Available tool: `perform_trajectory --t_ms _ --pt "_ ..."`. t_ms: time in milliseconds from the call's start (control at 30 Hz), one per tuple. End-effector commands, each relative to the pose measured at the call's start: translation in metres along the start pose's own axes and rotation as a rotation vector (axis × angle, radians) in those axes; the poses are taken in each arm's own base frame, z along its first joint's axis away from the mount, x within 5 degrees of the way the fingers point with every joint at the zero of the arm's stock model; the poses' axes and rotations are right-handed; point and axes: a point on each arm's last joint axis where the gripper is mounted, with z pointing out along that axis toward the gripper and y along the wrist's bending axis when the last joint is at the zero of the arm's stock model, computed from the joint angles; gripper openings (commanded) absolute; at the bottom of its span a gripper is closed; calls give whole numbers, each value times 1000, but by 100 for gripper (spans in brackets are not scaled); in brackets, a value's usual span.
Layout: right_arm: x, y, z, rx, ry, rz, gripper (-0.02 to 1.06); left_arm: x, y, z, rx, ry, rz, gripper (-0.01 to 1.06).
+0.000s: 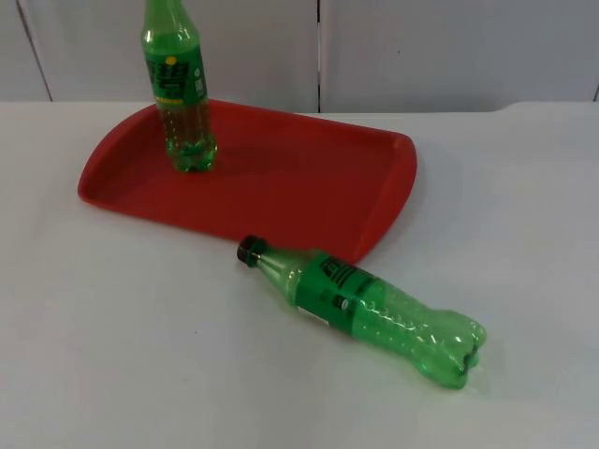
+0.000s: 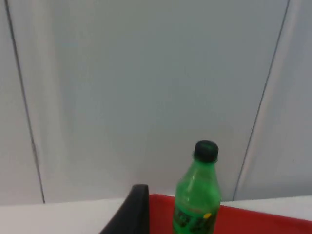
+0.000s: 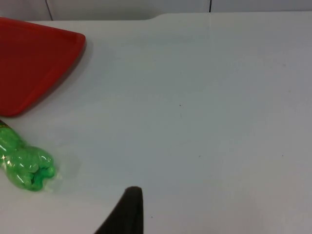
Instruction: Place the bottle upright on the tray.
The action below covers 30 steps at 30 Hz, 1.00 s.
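Top view: bottle (image 1: 365,309) flat on table (image 1: 140,355), just near of tray (image 1: 281,178), cap far-left, base near-right. Closer to right gripper (image 3: 126,214); left gripper (image 2: 134,212) moving, high above table. Can't tell either's fingers.

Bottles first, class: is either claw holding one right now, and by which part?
Nothing is held. One bottle stands upright on the red tray; the other bottle lies on the table, untouched.
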Motion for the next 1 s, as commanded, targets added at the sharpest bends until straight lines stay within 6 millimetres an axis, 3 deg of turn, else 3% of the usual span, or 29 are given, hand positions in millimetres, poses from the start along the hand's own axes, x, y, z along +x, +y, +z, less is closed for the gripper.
perform_trajectory --t_ms 0,300,667,967 --pt "0 0 0 5 -7 1 105 3 -3 -6 3 16 -7 105" --pt "0 0 0 5 -7 1 105 13 -4 -15 -45 87 -17 105" --pt "0 0 0 5 -7 1 105 -15 -9 -55 -75 -57 0 105" --pt "0 0 0 5 -7 1 105 -24 -12 -70 -64 -117 -70 105"
